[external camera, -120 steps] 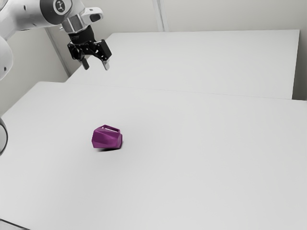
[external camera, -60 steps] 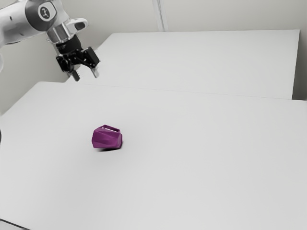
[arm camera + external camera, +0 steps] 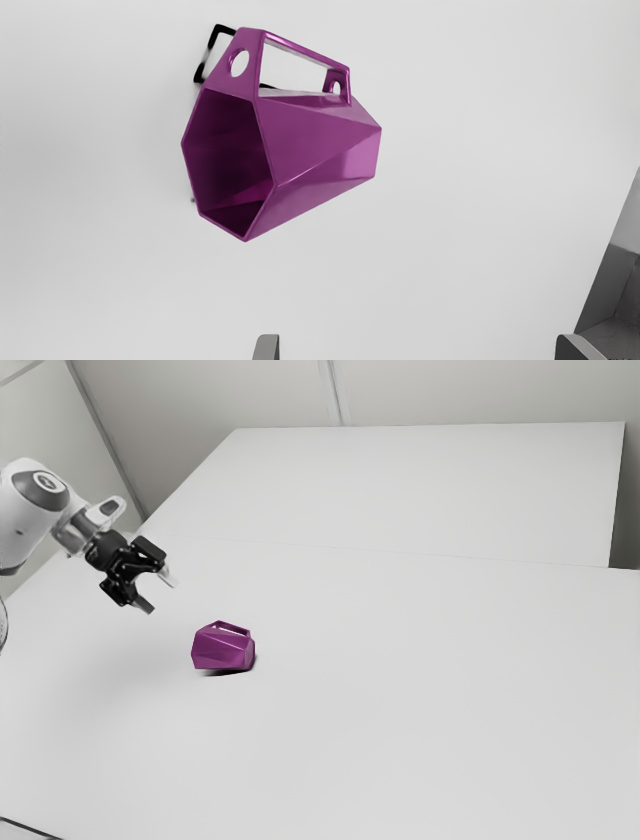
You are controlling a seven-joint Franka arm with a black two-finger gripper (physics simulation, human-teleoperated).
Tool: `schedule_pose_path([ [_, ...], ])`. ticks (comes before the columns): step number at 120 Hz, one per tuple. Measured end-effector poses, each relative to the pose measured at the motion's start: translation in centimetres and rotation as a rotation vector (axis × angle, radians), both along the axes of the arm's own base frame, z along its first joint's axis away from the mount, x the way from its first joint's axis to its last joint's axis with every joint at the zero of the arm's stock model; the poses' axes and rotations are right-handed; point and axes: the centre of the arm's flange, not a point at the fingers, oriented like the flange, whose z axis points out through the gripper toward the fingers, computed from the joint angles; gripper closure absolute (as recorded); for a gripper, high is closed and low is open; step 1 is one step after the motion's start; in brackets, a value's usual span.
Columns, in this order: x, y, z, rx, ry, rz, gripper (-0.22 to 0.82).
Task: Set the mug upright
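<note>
Bright, diffuse light, pale sheen on the mug (image 3: 315,135), narrow dark shadow (image 3: 226,673) beneath it

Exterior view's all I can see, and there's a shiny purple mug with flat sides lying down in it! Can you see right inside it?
Observer: Yes! The wrist view looks into the open mouth of the purple, flat-sided mug, and its dark inside walls show.

Operator: Cool! Is the edge of the mouth round, like my cup?

Observer: No, the rim has straight edges that meet at corners.

Operator: Funny mug! Has the handle got any little holes?

Observer: Yes, the purple, angular handle has a round hole through each end, as well as the big gap in the middle.
</note>
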Motion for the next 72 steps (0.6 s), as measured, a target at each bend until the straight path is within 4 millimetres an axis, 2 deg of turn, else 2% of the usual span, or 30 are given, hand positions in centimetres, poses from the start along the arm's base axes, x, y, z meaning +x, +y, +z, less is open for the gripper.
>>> schedule_pose_path([
  [21, 0.9, 0.2, -5.8, -0.091, -0.038, -0.021, 0.00],
  [37, 0.6, 0.1, -8.8, -0.138, -0.064, -0.024, 0.00],
  [62, 1.1, -0.3, -11.4, -0.186, -0.138, -0.010, 0.00],
  [72, 1.6, -1.2, -12.3, -0.218, -0.163, -0.011, 0.00],
])
